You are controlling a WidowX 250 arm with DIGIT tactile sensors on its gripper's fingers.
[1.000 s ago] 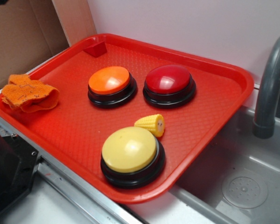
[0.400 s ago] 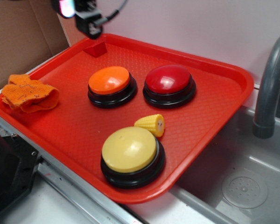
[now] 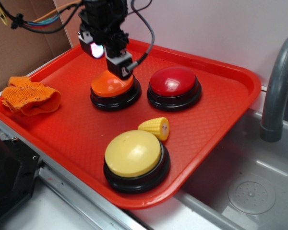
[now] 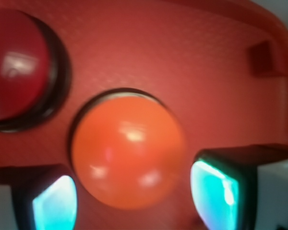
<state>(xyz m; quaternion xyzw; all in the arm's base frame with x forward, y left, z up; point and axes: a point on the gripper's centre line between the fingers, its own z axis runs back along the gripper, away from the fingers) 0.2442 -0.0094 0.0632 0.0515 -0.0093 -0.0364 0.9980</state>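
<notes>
We see the exterior view lit brightly and evenly from above, slightly soft overall, with short soft shadows under the buttons and pale sheen on the red button (image 3: 174, 81) and the yellow button (image 3: 133, 152). Our wrist view is dimmer and blurred all over: the orange button (image 4: 127, 153) has smeared edges and white glints, and the fingertips (image 4: 213, 194) glow cyan, out of focus.

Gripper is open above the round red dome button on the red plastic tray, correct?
No. The open gripper hangs above the round orange dome button on a black base, not the red dome button beside it on the red plastic tray. The wrist view shows the orange dome between the two fingers.
</notes>
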